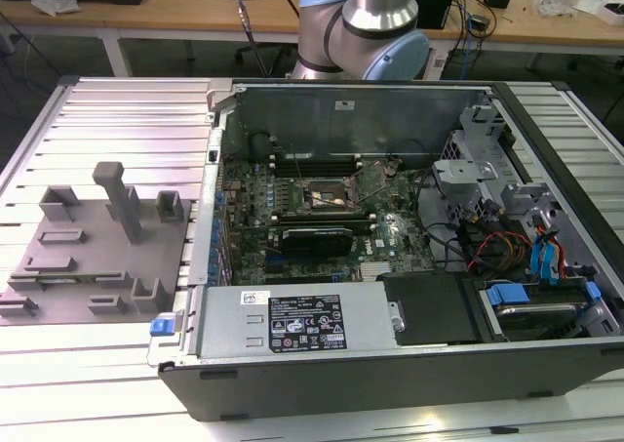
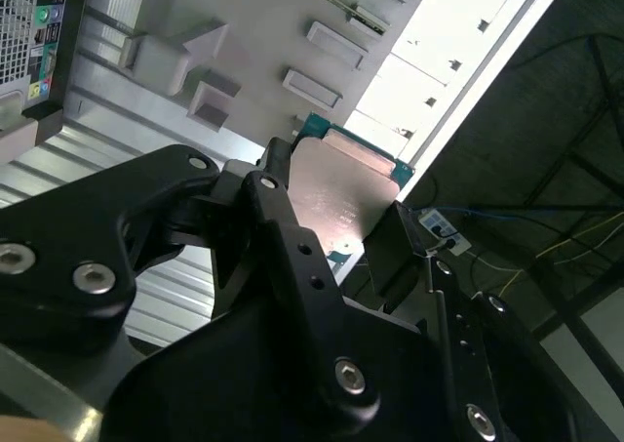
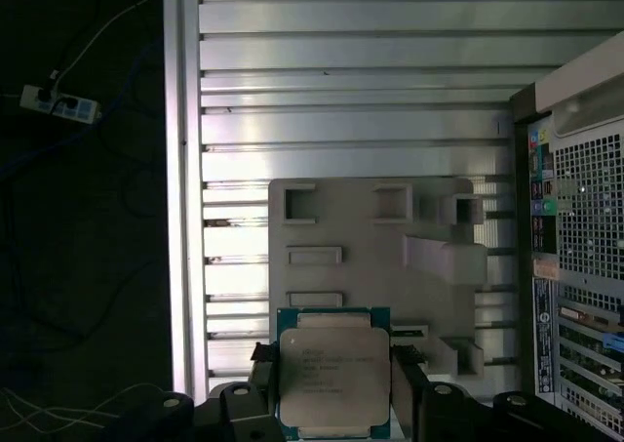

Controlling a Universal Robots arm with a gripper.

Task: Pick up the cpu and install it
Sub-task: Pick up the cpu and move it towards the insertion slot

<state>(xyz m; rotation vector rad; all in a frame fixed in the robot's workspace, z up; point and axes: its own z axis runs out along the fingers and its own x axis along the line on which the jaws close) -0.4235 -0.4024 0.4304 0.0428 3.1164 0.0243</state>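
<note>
Black links of the gripper (image 2: 339,196) crowd the foreground in both wrist views. From my end, its two fingers (image 2: 288,237) are pressed onto opposite edges of the cpu (image 3: 334,369), pinching the chip between them. In the first wrist view the chip's silvery lid faces the camera with a thin green rim around it, and a finger hugs each side.

Beyond the chip lies the grey fixture plate (image 3: 370,257) with its raised blocks and shallow slots, resting on the ribbed metal table (image 3: 341,71). The chip overlaps one edge of that plate. I cannot tell how high it hangs above it. The perforated rear of the computer case (image 3: 580,266) stands beside the plate, and a power strip (image 3: 58,103) lies on the dark floor past the table's edge.

In the exterior view the plate sits at the lower left of the frame. The open case takes the centre and the exterior view's right, and the square socket (image 1: 327,193) on the motherboard (image 1: 380,232) is near the middle. The arm's (image 1: 366,27) silver and blue joint rises at the top centre, behind the case.
</note>
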